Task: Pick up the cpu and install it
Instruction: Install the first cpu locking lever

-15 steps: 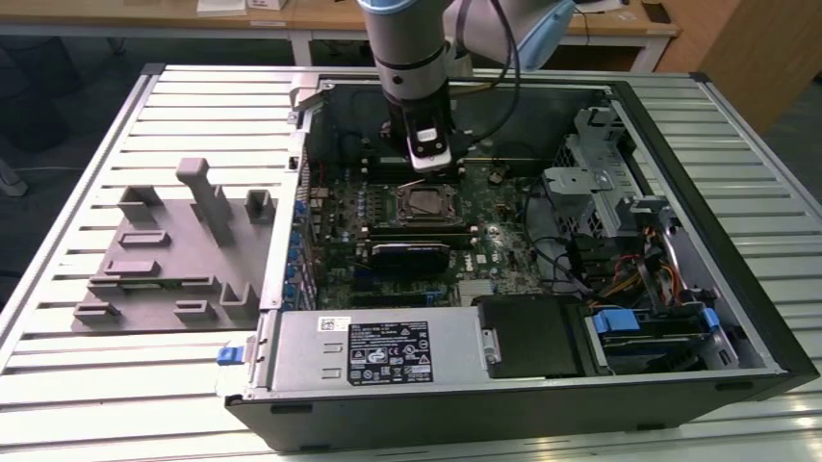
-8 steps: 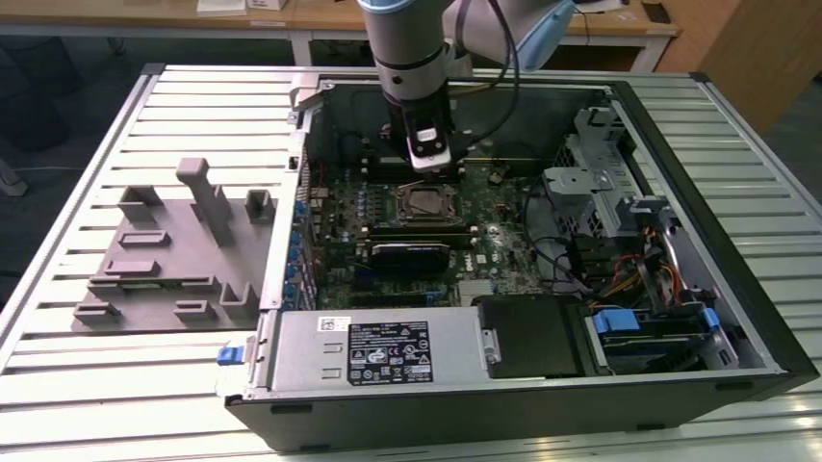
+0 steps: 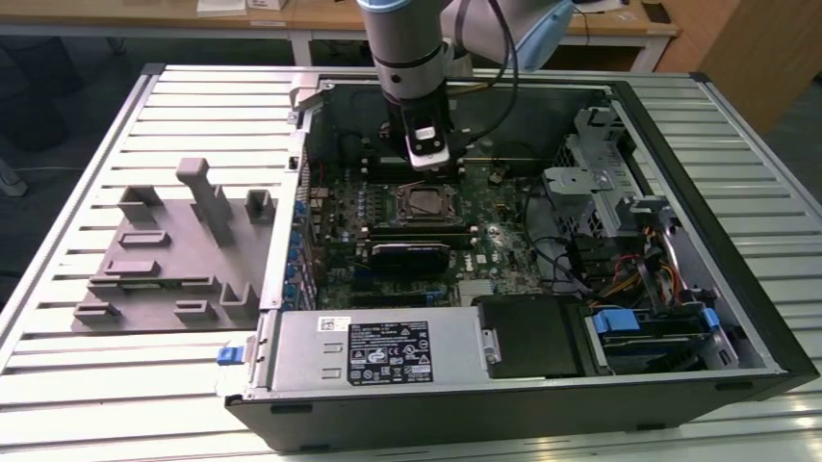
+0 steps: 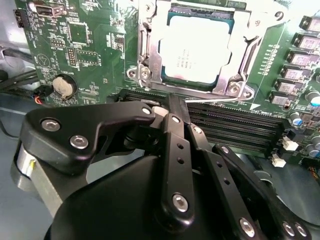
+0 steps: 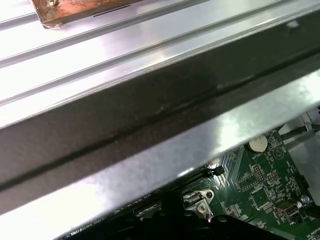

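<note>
The slatted metal table (image 3: 77, 385) carries everything, and on it lies an open computer case (image 3: 719, 385) on its side, so that the green circuit board (image 3: 507, 260) faces upward and can be reached from above. Toward the exterior view's left, just beside the case, sits a grey plastic tray (image 3: 167, 260) with upright pegs and pockets, likely made to hold parts ready for pickup; nothing can be made out in its pockets from here. The arm (image 3: 408, 43) comes straight down into the case, and its gripper (image 3: 428, 166) hangs just behind the socket as the exterior view shows it. The cpu (image 4: 197, 47) already lies flat in its socket on the board, framed by the metal bracket (image 4: 145, 55) with screws at its corners, which looks meant to press the chip down; whether that bracket is latched I cannot tell. In the second wrist view the black finger links (image 4: 175, 145) run close together to a point above the long memory slots (image 4: 225, 125), holding nothing, so the hand looks pressed together and free of the chip. The first wrist view mostly meets the case's metal edge (image 5: 150, 110), which hides most of the board behind it.
</note>
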Robot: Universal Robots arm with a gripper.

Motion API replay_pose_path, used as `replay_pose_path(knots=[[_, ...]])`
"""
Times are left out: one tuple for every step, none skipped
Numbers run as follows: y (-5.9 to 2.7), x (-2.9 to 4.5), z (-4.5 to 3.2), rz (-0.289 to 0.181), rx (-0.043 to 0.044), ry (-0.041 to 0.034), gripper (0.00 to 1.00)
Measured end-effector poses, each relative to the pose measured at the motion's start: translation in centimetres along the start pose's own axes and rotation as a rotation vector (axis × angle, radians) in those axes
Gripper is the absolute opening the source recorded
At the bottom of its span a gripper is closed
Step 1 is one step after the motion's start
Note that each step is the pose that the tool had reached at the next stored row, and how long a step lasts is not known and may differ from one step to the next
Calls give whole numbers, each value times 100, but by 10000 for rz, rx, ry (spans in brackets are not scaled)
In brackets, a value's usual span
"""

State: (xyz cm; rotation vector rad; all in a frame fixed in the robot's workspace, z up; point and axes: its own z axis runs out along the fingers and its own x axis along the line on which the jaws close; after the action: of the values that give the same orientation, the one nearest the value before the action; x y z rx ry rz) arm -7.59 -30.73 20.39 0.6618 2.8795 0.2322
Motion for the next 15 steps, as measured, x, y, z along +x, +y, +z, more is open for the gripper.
replay_pose_path(knots=[[1,2,2,0,-1,0,11],[2,4,4,-1,0,0,11],[3,6,6,-1,3,-1,11],[4,7,9,-3,7,-8,11],[4,8,12,-8,3,-16,11],[3,8,16,-19,-3,-25,11],[3,9,21,-34,-9,-33,11],[2,10,26,-56,-14,-41,11],[2,11,28,-72,-15,-52,11],[1,11,28,-78,-8,-62,11],[1,11,28,-79,-7,-63,11],[1,11,29,-80,-5,-64,11],[2,11,29,-80,-4,-65,11],[2,11,29,-80,-3,-66,11],[2,11,29,-80,-2,-67,11]])
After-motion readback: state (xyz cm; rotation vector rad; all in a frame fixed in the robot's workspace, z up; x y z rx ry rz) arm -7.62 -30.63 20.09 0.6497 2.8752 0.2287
